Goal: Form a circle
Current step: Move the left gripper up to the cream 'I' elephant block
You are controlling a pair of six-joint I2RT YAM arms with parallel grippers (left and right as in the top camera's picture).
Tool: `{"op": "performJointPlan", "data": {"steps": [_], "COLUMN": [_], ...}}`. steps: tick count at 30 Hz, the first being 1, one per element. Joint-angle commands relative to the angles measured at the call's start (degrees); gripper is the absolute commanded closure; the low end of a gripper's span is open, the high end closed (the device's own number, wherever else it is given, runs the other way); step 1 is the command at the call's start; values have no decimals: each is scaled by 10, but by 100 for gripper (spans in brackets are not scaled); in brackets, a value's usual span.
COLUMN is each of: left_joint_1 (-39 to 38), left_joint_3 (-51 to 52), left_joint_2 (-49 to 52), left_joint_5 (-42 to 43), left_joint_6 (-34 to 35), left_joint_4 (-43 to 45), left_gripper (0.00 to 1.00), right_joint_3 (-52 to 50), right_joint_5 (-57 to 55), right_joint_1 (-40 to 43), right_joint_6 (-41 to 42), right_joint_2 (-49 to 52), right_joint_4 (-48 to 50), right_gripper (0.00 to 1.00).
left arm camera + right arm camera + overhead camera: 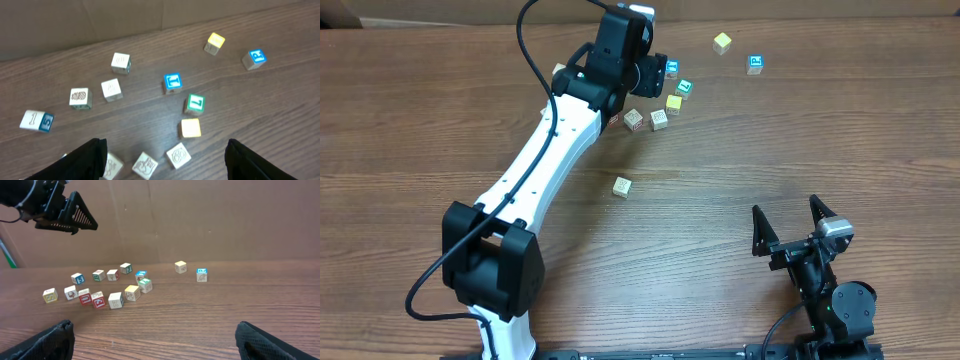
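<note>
The circle's small toy cubes lie on the wooden table as a loose curved row: blue-faced (pixel 172 82), green-faced (pixel 194 103), plain yellow (pixel 190 128) and whitish ones (pixel 178 155). In the overhead view this cluster (pixel 660 119) sits at the far centre. My left gripper (pixel 166 146) hangs open above the row's near end, holding nothing; one finger (pixel 90 160) overlaps a whitish cube (pixel 114 165). Seen from overhead, the left gripper (pixel 655 70) is next to the blue cube (pixel 671 70). My right gripper (pixel 790 222) stands open and empty near the front right.
Two cubes sit apart at the far right, yellow (pixel 722 42) and blue (pixel 755 64). One whitish cube (pixel 622 186) lies alone mid-table. More whitish cubes (pixel 80 97) lie left of the row. A cardboard wall (pixel 200 220) backs the table.
</note>
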State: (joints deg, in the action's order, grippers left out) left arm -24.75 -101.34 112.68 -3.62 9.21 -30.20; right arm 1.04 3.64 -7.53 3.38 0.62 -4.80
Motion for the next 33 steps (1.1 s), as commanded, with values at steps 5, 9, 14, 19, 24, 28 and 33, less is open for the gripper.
{"op": "performJointPlan", "data": {"steps": [5,9,14,19,24,28,33], "left_joint_1": [-1,-1,0,2,2,3,4], "left_joint_3": [-4,-4,-4,-4,-4,0,0], "left_joint_2": [77,111,138,144,144,149,181], "left_joint_5": [-17,-17,-17,-17,-17,-17,-18], "left_joint_6": [-32,-56,-65,-80,-81,-106,-113], "left_joint_4": [-7,-30,-52,-51,-51,-46,-43], "left_gripper": [33,49,43,44,37,36,35], "right_joint_3": [-6,-6,-6,-6,-6,-6,-6], "right_joint_5": [1,1,1,1,1,1,1], "right_joint_1": [1,1,1,1,1,1,1], "right_joint_6": [-2,-2,-2,-2,-2,-2,-2], "right_joint_2": [-5,-5,-5,-5,-5,-5,-5], "right_joint_4": [2,2,2,2,2,2,2], "right_gripper": [0,0,0,0,0,0,0]}}
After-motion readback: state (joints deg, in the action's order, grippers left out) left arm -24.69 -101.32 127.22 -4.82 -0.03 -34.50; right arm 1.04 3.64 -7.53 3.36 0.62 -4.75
